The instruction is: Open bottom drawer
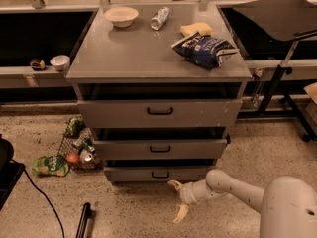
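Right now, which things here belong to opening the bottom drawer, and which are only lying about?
For the job: bottom drawer, its loop handle; claw, open, near the floor just in front of it.
Lying about: bowl, can, sponge, chip bag on the cabinet top.

Robot test lab: grey drawer cabinet (138, 53) between long benches (29, 77), speckled floor (133, 217), loose cable (42, 202); hand (177, 199) low, fingers spread, near bottom drawer (131, 174).

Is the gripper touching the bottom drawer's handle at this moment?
Apart. Camera view: the gripper, fingers open, sits low and right of the handle on the bottom drawer; drawer front shows between them.
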Robot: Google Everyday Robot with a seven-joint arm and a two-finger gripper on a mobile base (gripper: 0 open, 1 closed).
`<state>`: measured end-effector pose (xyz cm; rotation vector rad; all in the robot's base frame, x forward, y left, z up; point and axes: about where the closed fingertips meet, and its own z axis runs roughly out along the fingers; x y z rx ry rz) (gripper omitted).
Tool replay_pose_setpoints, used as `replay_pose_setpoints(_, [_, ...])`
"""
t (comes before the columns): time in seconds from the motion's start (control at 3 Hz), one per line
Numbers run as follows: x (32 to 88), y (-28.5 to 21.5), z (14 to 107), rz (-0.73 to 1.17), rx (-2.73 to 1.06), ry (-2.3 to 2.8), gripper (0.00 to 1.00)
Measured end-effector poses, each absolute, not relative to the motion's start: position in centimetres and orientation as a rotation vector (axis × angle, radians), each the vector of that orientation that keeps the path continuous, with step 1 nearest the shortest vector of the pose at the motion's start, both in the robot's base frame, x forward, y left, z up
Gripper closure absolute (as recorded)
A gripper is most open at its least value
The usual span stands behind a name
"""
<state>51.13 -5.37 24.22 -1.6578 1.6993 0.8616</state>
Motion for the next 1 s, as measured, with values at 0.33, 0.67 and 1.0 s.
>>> replay_pose_setpoints(0.33, [53.2,-6.0,23.2,0.768,-1.72,1.707,0.0])
replay_pose_setpoints(0.67, [56.0,-7.4,22.2,0.677,-1.774,1.674,0.0])
replay_pose_setpoints(1.0, [58.9,-9.1,21.9,0.611,-1.77,1.621,0.0])
